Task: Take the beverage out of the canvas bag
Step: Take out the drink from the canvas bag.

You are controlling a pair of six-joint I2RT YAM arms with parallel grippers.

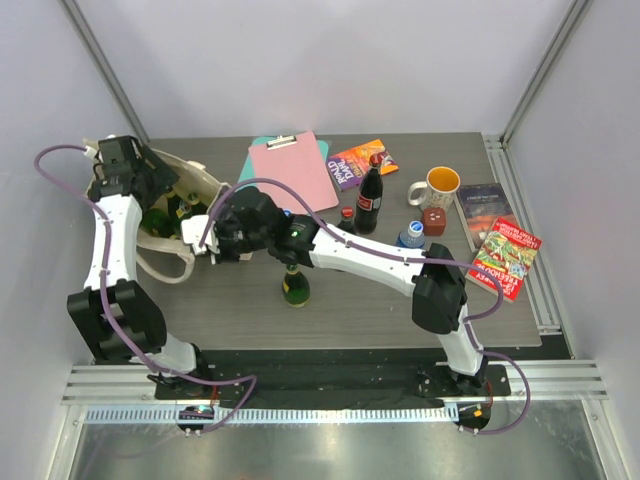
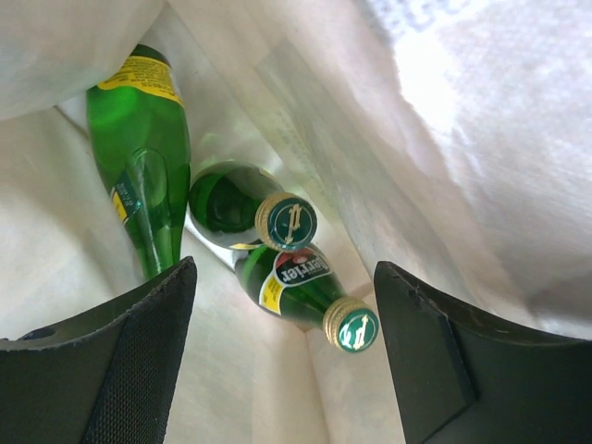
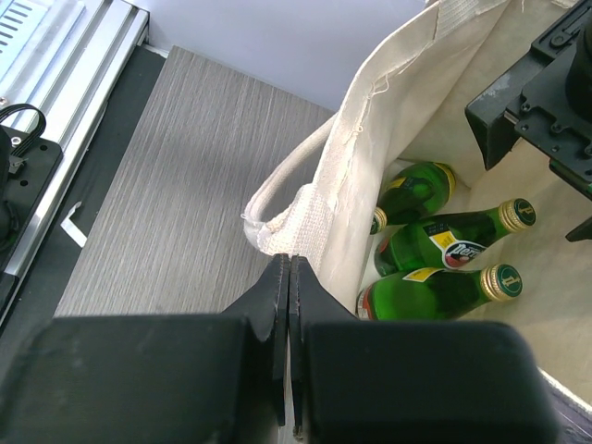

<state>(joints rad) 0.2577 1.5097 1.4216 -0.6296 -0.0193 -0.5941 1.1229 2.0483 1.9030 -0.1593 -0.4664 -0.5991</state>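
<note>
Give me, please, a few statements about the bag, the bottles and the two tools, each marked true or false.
1. The left tool is open over green bottles inside the canvas bag. True.
2. The right tool is open and clear of the bag. False: it is shut on the bag's cloth beside a handle.
3. A lone green bottle stands on the table outside the bag. True.
4. The bag is empty. False: at least three bottles lie in it.
5. The cola bottle lies on its side. False: it stands upright.
</note>
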